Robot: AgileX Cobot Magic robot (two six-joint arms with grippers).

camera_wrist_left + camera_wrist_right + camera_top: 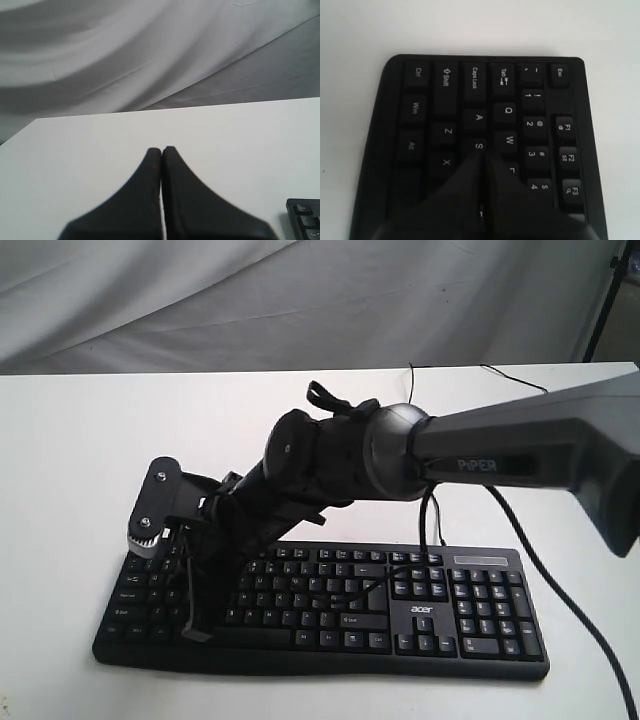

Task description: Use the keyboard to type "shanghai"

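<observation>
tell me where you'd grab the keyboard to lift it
Probably the number-pad end of the keyboard, coming in low from that side: it lies flat and thin on the table, that short edge is free, and the right end effector sits over the other end.

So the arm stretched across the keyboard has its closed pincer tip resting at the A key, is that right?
Not quite. The right wrist view shows the closed right gripper with its tip at the S key of the keyboard, not at A, which sits next to it and clear of the tip. The rest is as you said.
</observation>
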